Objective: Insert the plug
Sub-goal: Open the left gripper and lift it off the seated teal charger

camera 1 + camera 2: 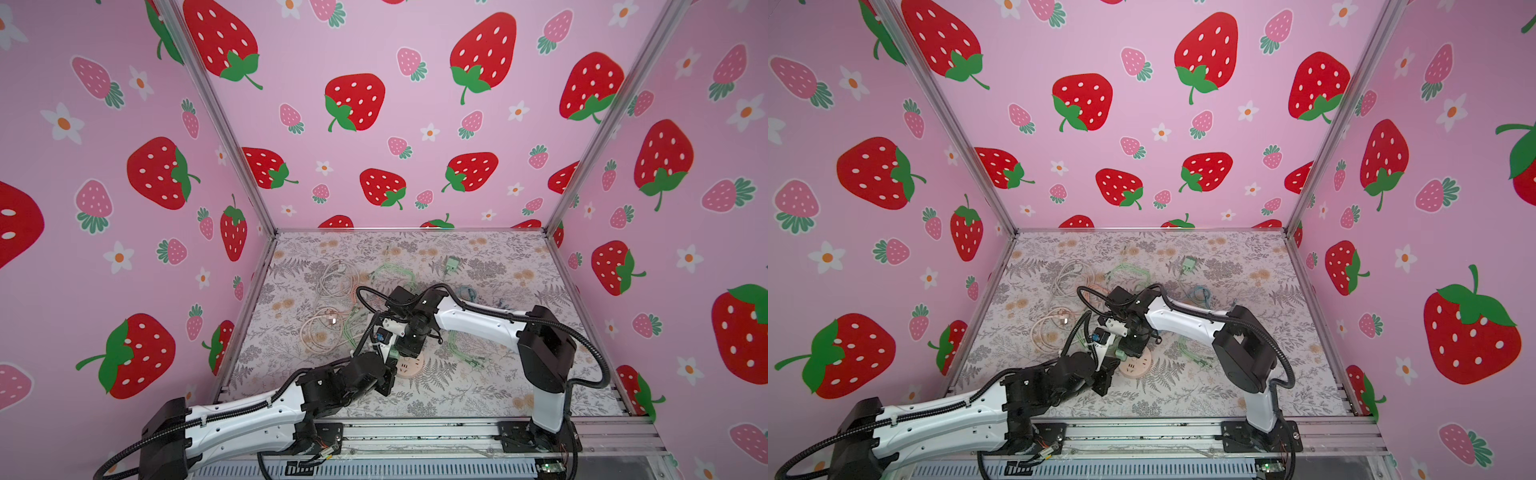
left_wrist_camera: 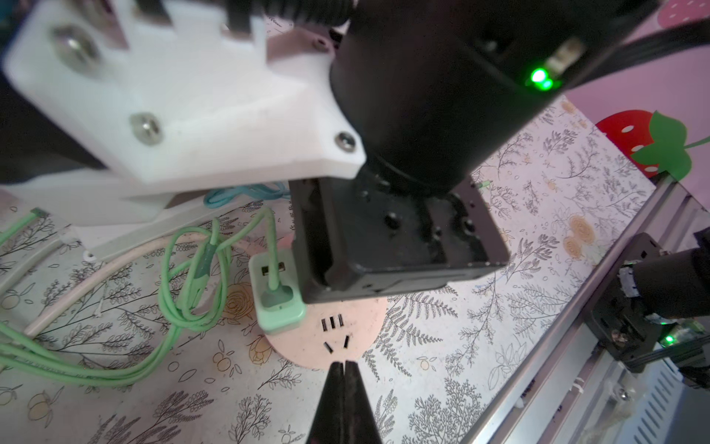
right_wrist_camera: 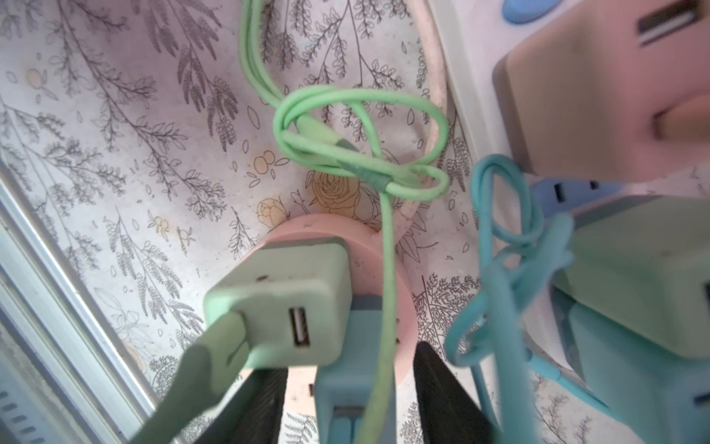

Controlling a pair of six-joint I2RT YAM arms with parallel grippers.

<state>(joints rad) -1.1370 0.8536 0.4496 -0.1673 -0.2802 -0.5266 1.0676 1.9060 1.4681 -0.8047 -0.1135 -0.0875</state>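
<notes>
Tabletop [image 1: 498,386] with the leaf print is carrying loose cables [image 1: 328,328] and, near its middle, a round pink socket [image 2: 357,338]. Both arms are meeting over that socket. The right arm [image 1: 478,320] is reaching in from the right and bending down onto it, while the left arm [image 1: 249,415] is stretching low from the near left.

The plug [image 2: 276,303], a pale green cube, is standing upright on the socket's left part, with its green cable [image 2: 184,269] trailing off in loops. It is looking seated, but the prongs are hidden, so I cannot tell how deep.

The right fingers [image 3: 442,392] are standing apart just above the socket beside the plug, clamping nothing. A blue block [image 3: 338,384] is showing between them, touching neither.

The left fingers [image 2: 334,388] are pressed together, their tip hovering over the socket's near rim. They are clear of the light disc, not pinning it.
</notes>
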